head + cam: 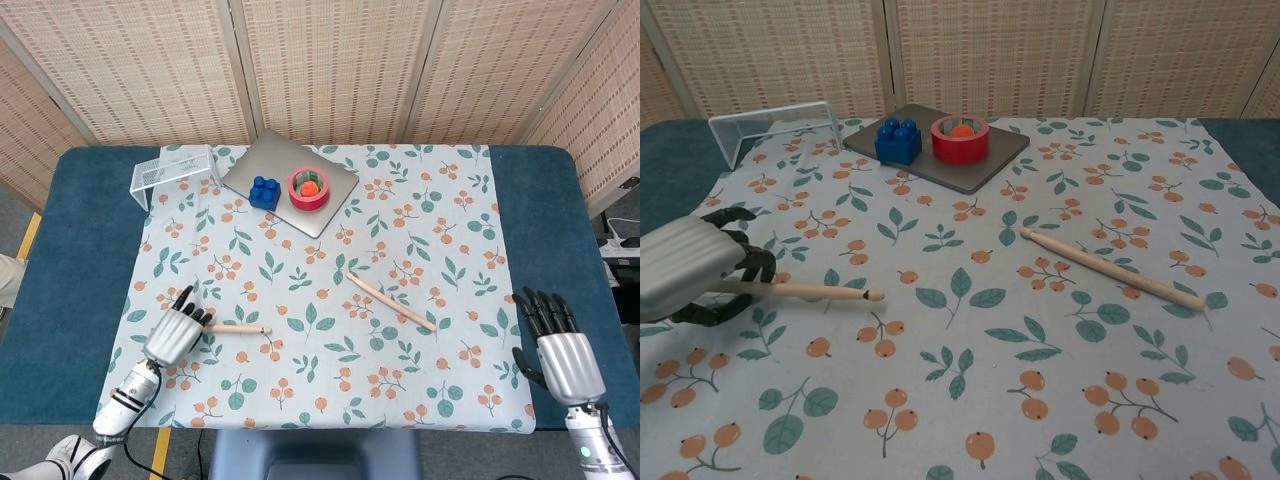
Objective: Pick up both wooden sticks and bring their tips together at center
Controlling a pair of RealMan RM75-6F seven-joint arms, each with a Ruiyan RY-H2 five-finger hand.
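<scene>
My left hand (174, 333) grips the thick end of one wooden stick (238, 328) near the cloth's front left. In the chest view the left hand (688, 272) has its dark fingers curled round the stick (810, 291), which points right, its tip just above the cloth. The second wooden stick (392, 302) lies untouched on the cloth right of centre, slanting from upper left to lower right; the chest view also shows this stick (1112, 268). My right hand (559, 349) hovers over the blue table at the far right, fingers spread and holding nothing, well away from that stick.
At the back of the floral cloth (330, 390) lies a grey board (335, 200) carrying a blue brick (264, 190) and a red tape roll (308, 187). A clear plastic stand (175, 170) sits at the back left. Woven screens stand behind the table.
</scene>
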